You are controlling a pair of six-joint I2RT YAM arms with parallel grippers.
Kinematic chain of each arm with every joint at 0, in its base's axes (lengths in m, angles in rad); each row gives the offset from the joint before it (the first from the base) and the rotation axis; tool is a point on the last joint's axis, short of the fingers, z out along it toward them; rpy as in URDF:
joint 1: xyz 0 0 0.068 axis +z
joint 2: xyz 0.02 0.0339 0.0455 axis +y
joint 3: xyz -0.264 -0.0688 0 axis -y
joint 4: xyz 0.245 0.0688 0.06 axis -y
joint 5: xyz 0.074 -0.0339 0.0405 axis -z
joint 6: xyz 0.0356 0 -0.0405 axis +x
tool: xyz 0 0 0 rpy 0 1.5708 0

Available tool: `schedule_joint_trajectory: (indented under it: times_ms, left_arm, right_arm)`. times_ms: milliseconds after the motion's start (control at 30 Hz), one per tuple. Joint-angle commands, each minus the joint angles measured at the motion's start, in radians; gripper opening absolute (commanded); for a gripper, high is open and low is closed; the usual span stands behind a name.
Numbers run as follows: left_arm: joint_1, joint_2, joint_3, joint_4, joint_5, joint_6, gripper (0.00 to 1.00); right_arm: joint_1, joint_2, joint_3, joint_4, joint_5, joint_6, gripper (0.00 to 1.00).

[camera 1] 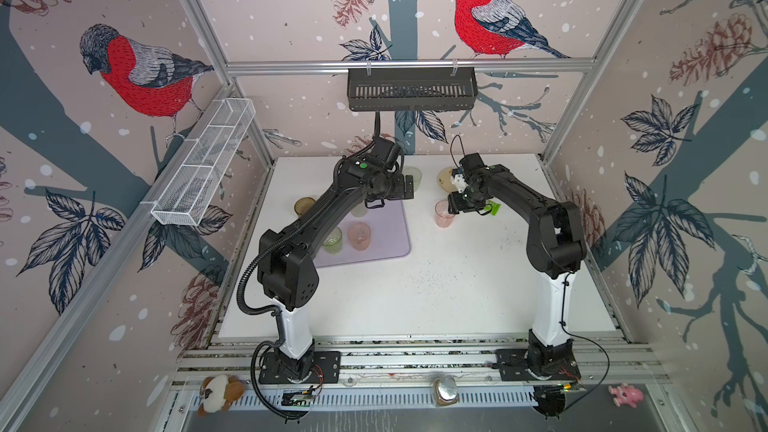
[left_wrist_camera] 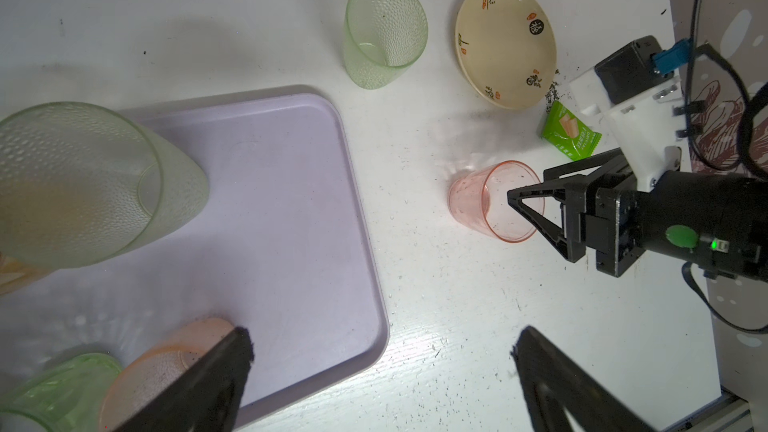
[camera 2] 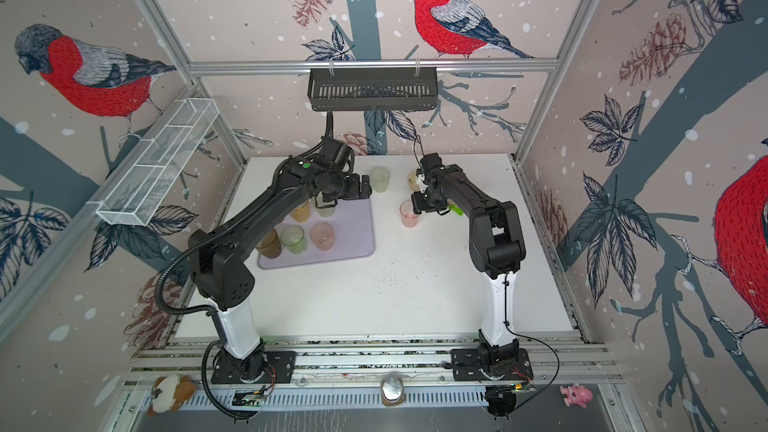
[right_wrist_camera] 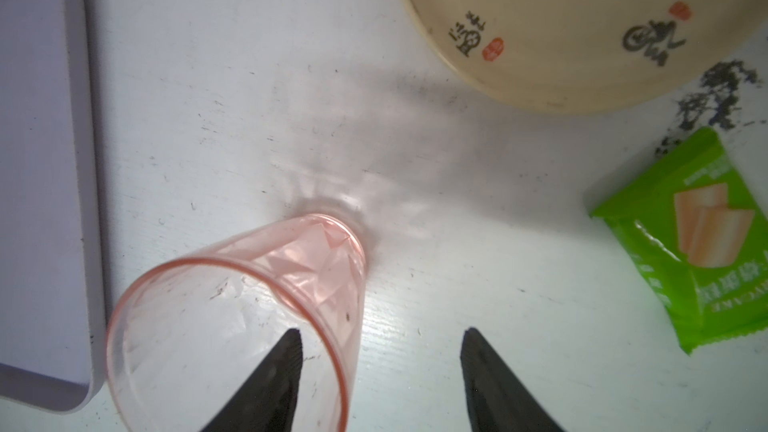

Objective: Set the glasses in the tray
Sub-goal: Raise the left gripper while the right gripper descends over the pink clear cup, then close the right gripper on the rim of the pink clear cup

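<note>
A pink glass (right_wrist_camera: pixel 316 251) stands upright on the white table, right of the lilac tray (left_wrist_camera: pixel 270 201). My right gripper (right_wrist_camera: pixel 382 331) is open astride its rim, one finger inside the glass and the other outside, with a gap left. A pale greenish glass (left_wrist_camera: pixel 384 35) stands on the table behind the tray. Several glasses stand in the tray: brown (camera 2: pixel 269 245), green (camera 2: pixel 293 239), pink (camera 2: pixel 322 236), amber (camera 2: pixel 300 211) and pale (camera 2: pixel 325 209). Above the tray's far right corner my left gripper (left_wrist_camera: pixel 383 332) hangs open and holds nothing.
A cream plate (left_wrist_camera: pixel 505 45) and a green snack packet (left_wrist_camera: pixel 571 135) lie just behind and to the right of the pink glass, with dark crumbs between them. On the back rail hangs a black slotted basket (camera 1: pixel 411 89); a white wire basket (camera 1: pixel 203 164) is on the left wall.
</note>
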Motion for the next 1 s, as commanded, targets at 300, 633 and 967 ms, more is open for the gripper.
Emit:
schedule_joint_trajectory:
  times_ms: [300,633,967]
  left_arm:
    - [-0.002,-0.006,-0.006,0.004,-0.017,-0.004,0.99]
    - [-0.003,-0.010,-0.031,0.014,-0.016,-0.007,0.99]
    - [-0.002,-0.017,-0.049,0.025,-0.015,-0.012,0.99]
  right_arm:
    - [0.013,0.006,0.009,-0.011,0.033,-0.010,0.43]
    - [0.017,0.003,0.004,-0.009,0.037,-0.012,0.35]
    - [0.019,-0.006,-0.005,-0.004,0.035,-0.015,0.29]
